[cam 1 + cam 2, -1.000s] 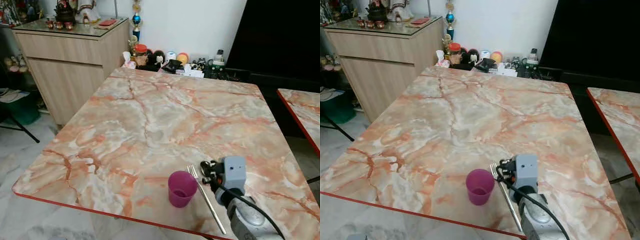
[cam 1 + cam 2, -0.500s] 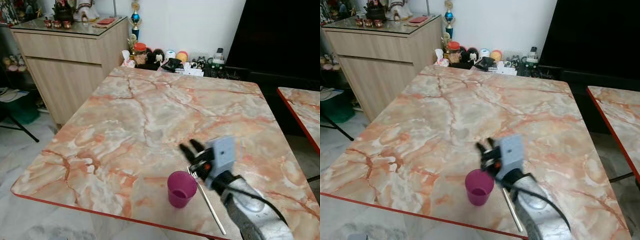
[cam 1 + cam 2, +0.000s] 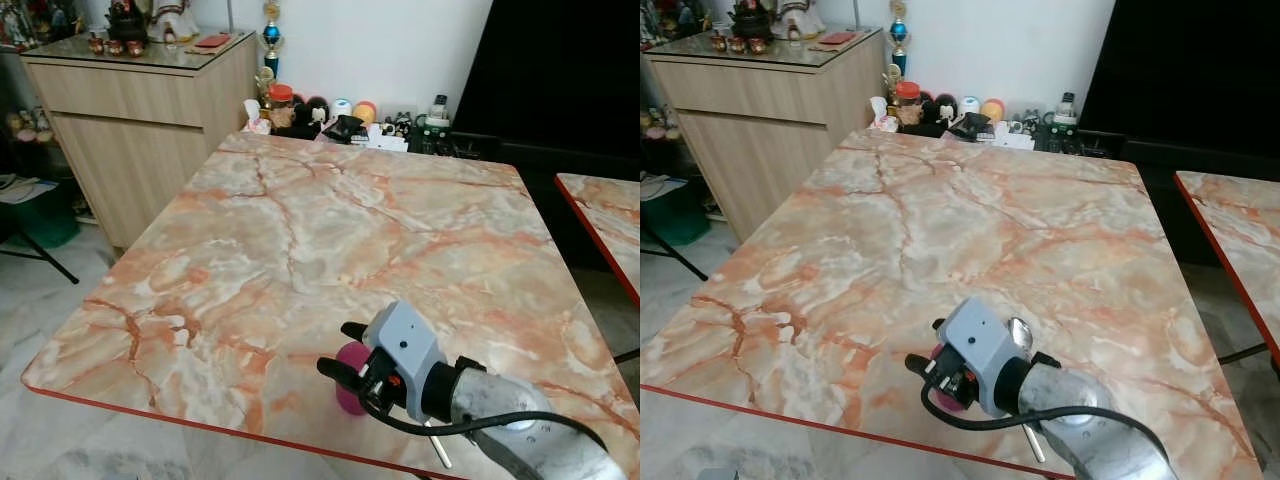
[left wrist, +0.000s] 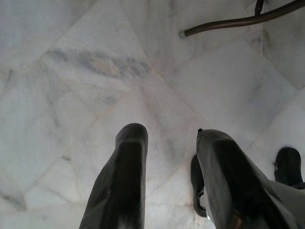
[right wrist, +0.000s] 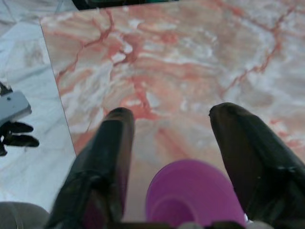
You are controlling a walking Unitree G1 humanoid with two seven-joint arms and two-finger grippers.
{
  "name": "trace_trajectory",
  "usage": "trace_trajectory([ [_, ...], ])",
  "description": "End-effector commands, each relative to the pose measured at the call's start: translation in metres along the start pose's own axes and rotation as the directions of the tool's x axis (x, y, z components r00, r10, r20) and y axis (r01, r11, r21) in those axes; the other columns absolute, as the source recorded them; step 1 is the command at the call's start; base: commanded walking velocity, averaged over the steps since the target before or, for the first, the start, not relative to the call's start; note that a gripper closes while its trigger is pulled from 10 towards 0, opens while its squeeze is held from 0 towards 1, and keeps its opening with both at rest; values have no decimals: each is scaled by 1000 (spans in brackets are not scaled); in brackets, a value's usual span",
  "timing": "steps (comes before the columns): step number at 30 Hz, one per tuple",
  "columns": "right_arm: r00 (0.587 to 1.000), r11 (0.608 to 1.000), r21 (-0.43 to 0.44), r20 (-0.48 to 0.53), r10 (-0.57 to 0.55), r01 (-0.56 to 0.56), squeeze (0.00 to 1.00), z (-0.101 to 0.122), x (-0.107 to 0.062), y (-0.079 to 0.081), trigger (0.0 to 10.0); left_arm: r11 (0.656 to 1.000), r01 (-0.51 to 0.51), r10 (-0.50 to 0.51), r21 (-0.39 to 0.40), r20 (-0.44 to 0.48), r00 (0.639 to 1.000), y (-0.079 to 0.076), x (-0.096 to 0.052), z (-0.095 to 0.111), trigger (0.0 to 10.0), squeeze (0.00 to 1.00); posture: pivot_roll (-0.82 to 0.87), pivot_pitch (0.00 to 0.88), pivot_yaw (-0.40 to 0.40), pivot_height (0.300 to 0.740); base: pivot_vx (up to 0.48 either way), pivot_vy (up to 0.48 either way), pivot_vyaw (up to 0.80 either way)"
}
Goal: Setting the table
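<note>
With only a fork [image 3: 437,445] and a spoon laid on the worktop [image 3: 330,230], my open right gripper [image 5: 178,157] straddles the purple cup [image 5: 193,195], ungrasped.

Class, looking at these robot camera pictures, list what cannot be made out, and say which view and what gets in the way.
- Purple plastic cup: mostly hidden behind the right gripper in the eye views; its base is cut off in the right wrist view.
- Silver metal fork: middle covered by the right arm.
- Small items by the wall: too small to identify.
</note>
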State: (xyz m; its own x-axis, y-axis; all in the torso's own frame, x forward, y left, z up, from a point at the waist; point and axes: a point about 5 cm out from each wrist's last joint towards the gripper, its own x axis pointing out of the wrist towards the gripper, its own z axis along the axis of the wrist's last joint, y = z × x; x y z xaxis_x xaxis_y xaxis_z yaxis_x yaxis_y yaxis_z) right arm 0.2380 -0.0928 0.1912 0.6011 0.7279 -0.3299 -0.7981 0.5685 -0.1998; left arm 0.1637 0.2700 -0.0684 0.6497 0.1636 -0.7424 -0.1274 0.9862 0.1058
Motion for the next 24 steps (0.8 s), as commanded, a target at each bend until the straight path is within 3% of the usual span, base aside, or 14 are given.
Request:
trace_trajectory([
  [1, 1000, 1000, -17, 21, -2, 2, 1000, 10, -8, -3, 10000, 1000, 17, -17, 12, -39, 999, -1, -1, -7, 10000, 0, -37, 64, -7, 740, 0, 0, 0],
  [6, 998, 997, 62, 48, 47, -50, 1000, 15, -23, -1, 10000, 997, 48, -46, 56, -44, 998, -5, -1, -7, 10000, 0, -54, 82, -10, 740, 0, 0, 0],
  [9, 997, 999, 48, -74, 29, -25, 1000, -3, -42, -6, 10000, 997, 53, -51, 53, -52, 997, -8, -1, -10, 10000, 0, -67, 88, -15, 740, 0, 0, 0],
  [11, 996, 998, 54, -89, 24, -20, 1000, -5, -46, -9, 10000, 997, 56, -53, 54, -57, 997, -9, -2, -12, 10000, 0, -67, 88, -15, 740, 0, 0, 0],
  [12, 998, 995, 99, -61, -11, 17, 1000, -1, -48, -16, 10000, 996, 61, -57, 58, -63, 996, -10, -2, -13, 10000, 0, -84, 88, -15, 740, 0, 0, 0],
  [13, 999, 991, 131, -34, -23, 27, 639, 2, -47, -18, 10000, 996, 62, -58, 58, -64, 996, -11, -2, -13, 10000, 0, -84, 89, -16, 740, 0, 0, 0],
  [14, 1000, 976, 217, 17, -21, 17, 0, 7, -46, -20, 10000, 996, 64, -60, 60, -67, 996, -12, -2, -14, 10000, 0, -85, 88, -18, 740, 0, 0, 0],
  [17, 999, 973, 226, 33, 36, -43, 0, 8, -48, -17, 10000, 995, 75, -71, 62, -73, 995, -13, -1, -14, 10000, 0, -82, 85, -17, 740, 0, 0, 0],
  [19, 991, 976, 177, -17, 134, -129, 0, -2, -54, -10, 10000, 993, 88, -81, 84, -78, 994, -14, -1, -13, 10000, 0, -81, 85, -13, 740, 0, 0, 0],
  [22, 973, 979, 97, -123, 193, -182, 0, -16, -58, -7, 10000, 993, 86, -80, 79, -79, 994, -15, -1, -14, 10000, 0, -79, 78, -19, 740, 0, 0, 0],
  [24, 964, 973, 73, -135, 229, -221, 0, -19, -63, -7, 10000, 994, 82, -76, 79, -79, 994, -15, -1, -14, 10000, 0, -71, 75, -27, 740, 0, 0, 0],
])
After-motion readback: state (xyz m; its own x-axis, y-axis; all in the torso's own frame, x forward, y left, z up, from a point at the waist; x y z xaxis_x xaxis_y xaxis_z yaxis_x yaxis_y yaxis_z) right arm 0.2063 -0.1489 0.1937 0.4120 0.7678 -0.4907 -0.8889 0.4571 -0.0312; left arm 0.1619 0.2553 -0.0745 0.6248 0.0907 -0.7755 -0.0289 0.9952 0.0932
